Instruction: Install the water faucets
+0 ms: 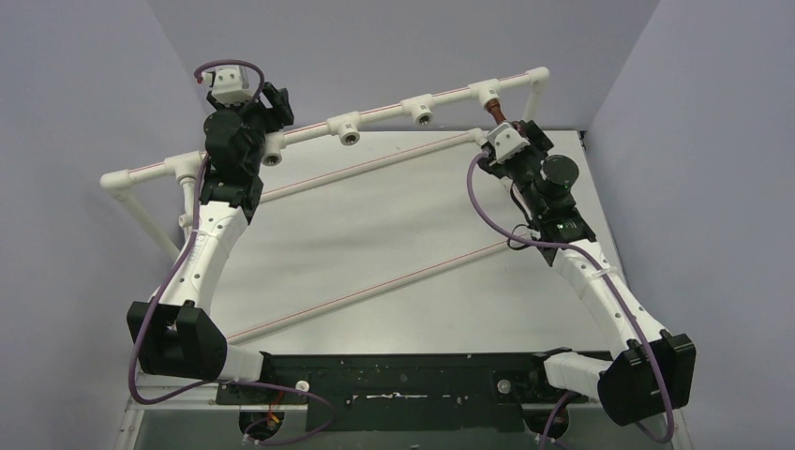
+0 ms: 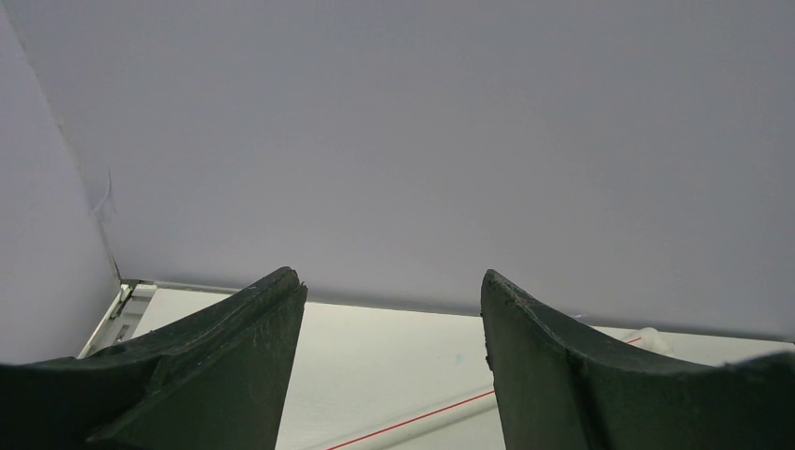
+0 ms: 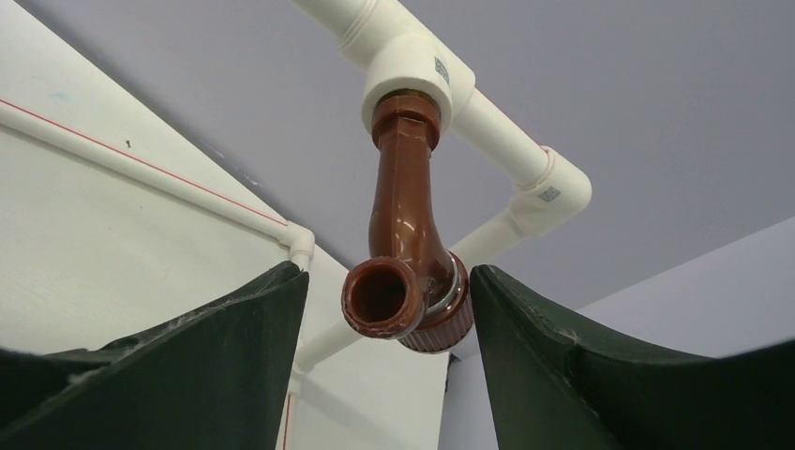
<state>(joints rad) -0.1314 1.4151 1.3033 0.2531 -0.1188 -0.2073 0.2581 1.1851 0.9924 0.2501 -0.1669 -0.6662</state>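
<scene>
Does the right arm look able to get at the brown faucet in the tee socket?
Probably yes. The brown faucet hangs from the white tee socket between the right gripper's open fingers, with nothing in the way. A gap shows beside one finger, so it does not look clamped yet.

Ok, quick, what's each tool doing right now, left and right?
Left tool: open, nothing between its fingers.
Right tool: open, straddling the brown faucet seated in the tee socket; a gap shows on one side, so not clamped.
</scene>
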